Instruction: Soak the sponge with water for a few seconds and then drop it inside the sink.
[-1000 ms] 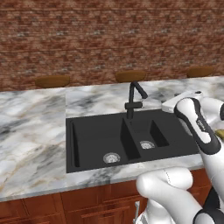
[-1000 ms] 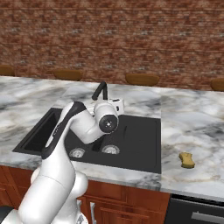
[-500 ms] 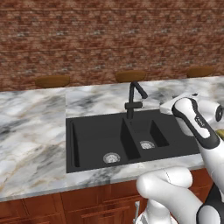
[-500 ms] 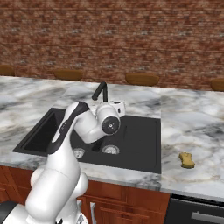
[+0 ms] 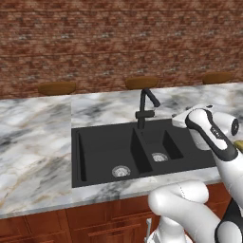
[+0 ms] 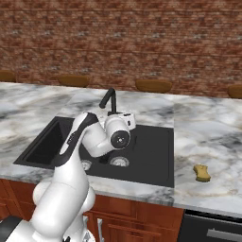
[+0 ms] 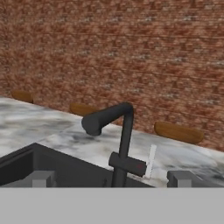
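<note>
A grey-and-white marbled stone bench (image 6: 28, 101) is seen running across the scene in front of a red-brown brick wall (image 6: 121, 42). Four flat brown wooden discs are ranged along the foot of that wall; one of them (image 6: 153, 85) lies at roughly two o'clock from the faucet in the right base view.

Set into the bench is a black rectangular double-basin sink (image 5: 95, 144), its wide basin to the left and its narrower basin to the right, each with a round silver drain (image 5: 121, 171). A black curved faucet (image 5: 146, 108) is mounted upright at the sink's twelve o'clock edge, between the two basins; in the hand view its spout (image 7: 103, 118) is turned towards nine o'clock and its lever (image 7: 129, 165) sticks out to the side of the stem.

The white arm's pincer (image 7: 111, 178) is held above the narrower basin, facing the faucet. Its two fingertips (image 7: 41, 178) are seen well apart at the bottom of the hand view, so it is released, with nothing between them.

A small yellow blocky sponge (image 6: 203, 173) lies on the bench at three o'clock from the sink, well apart from the pincer.
</note>
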Tool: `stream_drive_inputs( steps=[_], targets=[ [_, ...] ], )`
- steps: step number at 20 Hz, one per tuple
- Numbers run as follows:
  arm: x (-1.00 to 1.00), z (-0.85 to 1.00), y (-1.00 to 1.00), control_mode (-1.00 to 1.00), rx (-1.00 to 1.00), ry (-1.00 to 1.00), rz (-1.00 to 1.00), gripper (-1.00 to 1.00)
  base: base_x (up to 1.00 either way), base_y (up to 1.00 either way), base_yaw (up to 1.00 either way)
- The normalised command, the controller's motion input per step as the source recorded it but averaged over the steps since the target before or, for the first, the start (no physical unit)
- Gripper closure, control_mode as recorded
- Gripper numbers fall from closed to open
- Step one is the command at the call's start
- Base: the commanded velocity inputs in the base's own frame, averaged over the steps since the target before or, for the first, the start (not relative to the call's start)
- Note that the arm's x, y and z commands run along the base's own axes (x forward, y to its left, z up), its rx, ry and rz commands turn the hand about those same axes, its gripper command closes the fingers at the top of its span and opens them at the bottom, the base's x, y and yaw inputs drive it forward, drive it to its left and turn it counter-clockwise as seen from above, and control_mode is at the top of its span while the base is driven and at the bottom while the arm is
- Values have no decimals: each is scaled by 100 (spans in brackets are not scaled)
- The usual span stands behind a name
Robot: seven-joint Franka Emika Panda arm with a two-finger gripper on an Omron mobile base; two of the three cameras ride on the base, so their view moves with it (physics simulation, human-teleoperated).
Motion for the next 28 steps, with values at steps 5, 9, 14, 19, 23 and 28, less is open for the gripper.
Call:
stream_drive_inputs(
  steps=[5, 9, 14, 19, 23, 28],
  targets=[
    [4, -6, 0, -100, 0, 0, 0, -100, 0, 0, 0],
    [12, 0, 0, -100, 0, 4, 0, -100, 0, 0, 0],
    [21, 0, 0, -100, 0, 7, 0, -100, 0, 0, 0],
    [25, -3, 0, -100, 0, 2, 0, -100, 0, 0, 0],
    [30, -11, 0, -100, 0, 0, 0, -100, 0, 0, 0],
    [29, -9, 0, -100, 1, 0, 0, -100, 0, 0, 0]
  ],
)
